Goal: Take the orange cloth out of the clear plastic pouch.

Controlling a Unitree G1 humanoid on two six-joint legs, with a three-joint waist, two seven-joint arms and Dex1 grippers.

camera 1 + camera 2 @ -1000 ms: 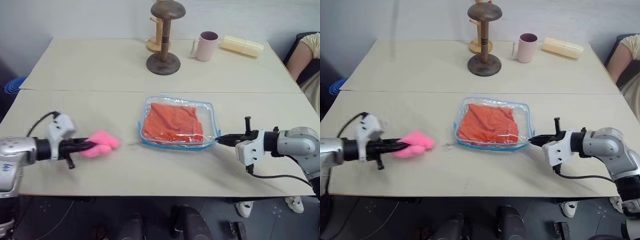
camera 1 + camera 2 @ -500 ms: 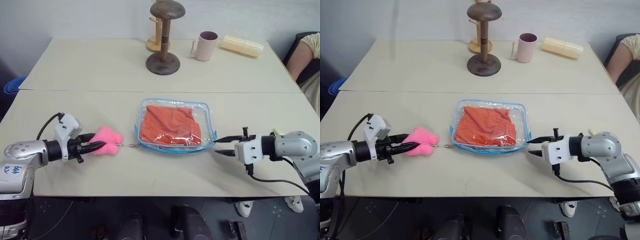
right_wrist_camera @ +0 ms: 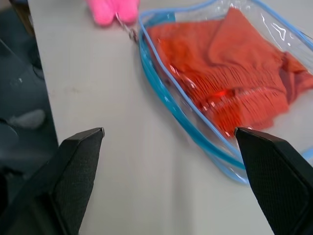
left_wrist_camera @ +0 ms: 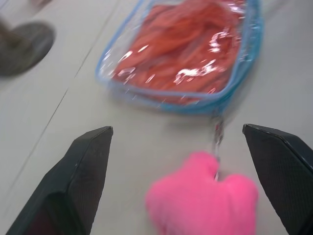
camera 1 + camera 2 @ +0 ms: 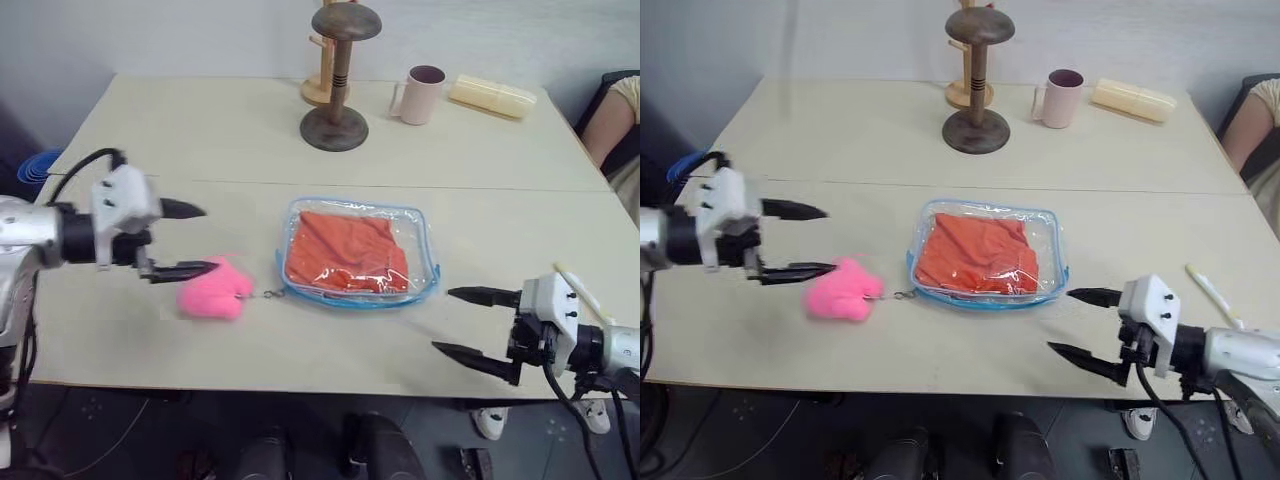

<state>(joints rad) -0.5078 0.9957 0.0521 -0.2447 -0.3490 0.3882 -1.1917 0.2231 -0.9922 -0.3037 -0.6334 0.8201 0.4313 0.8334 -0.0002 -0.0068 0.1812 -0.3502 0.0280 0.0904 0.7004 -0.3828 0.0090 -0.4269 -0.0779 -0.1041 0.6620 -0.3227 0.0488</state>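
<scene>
The clear, flat plastic pouch with blue zipper trim (image 5: 360, 254) lies near the middle of the pale beige counter (image 5: 250, 130). The wrinkled bright orange cloth (image 5: 347, 251) sits wholly inside it, filling most of the bag. A short metal chain (image 5: 270, 294) runs from the pouch's left edge to a fluffy pink plush thing (image 5: 214, 291), which rests on the counter just beside the pouch.

The left claw (image 5: 193, 240) hangs above the counter to the left of the plush, its two black fingers spread wide, one above the other, gripping nothing; the lower fingertip is close to the plush, though whether they touch cannot be told. The right claw (image 5: 468, 322) is off the pouch's near right corner, also spread wide and empty, apart from the pouch.

At the far side of the counter stand a dark wooden stand with a round base (image 5: 338, 95), a lighter wooden rack (image 5: 322, 78) behind it, a pale pink mug (image 5: 424, 94) and a cream rectangular box (image 5: 487, 96). A thin pale stick (image 5: 1212, 290) lies on the counter beyond the right claw. A person's arm (image 5: 608, 122) shows at the right edge.
</scene>
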